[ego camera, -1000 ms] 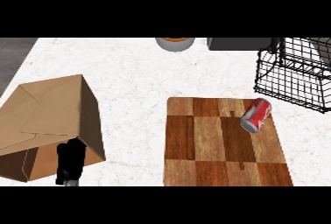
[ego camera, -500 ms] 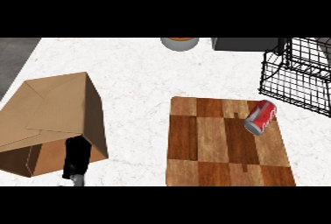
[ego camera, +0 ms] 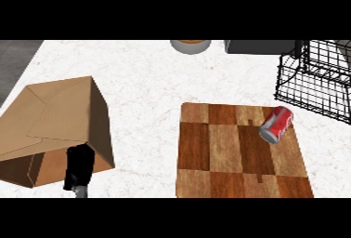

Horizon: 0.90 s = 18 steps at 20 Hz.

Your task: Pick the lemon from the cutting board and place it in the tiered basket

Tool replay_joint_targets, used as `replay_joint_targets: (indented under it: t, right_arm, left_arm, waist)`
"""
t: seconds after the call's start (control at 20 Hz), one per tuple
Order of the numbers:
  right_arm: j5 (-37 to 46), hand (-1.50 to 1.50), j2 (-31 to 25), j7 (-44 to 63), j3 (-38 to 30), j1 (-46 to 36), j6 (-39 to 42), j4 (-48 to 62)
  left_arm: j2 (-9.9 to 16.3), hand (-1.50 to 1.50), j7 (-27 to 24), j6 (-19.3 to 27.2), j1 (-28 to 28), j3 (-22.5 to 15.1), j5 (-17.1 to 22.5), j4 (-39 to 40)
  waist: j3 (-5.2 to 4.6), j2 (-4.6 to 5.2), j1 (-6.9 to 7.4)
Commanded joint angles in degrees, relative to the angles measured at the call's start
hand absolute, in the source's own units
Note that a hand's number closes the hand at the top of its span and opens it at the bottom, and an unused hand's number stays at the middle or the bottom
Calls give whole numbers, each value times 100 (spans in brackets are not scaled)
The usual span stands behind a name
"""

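Oddly, found no lemon, only a red can on the cutting board; risked grabbing wrong item; left hand fingers straight.

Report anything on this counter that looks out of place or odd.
There is no lemon in view: a red can lies tipped on its side at the cutting board's right edge. A brown paper bag also lies toppled at the left, with the left hand in front of it.
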Motion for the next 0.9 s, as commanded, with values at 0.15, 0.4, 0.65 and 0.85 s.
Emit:
replay_joint_targets:
  t: [0.15, 0.4, 0.65, 0.85]
  right_arm:
    - [749, 150, 632, -45, 463, -624, -448, 753]
    - [1133, 150, 1061, -366, 558, -928, -947, 1621]
    - [188, -150, 1389, -121, -268, -1256, -391, 2328]
    - [-210, -150, 1382, -324, -708, -1299, -201, 2745]
  left_arm:
    - [-35, 0, 101, -56, -37, 119, 75, 341]
    - [102, 0, 184, -171, -80, 178, 99, 170]
    - [40, 0, -28, -125, -120, 216, 92, 329]
    - [-242, 0, 167, 103, 245, -128, -121, -24]
  waist:
    - [-23, 19, -71]
    - [-18, 34, -34]
    - [-18, 46, -40]
    - [-10, 37, -30]
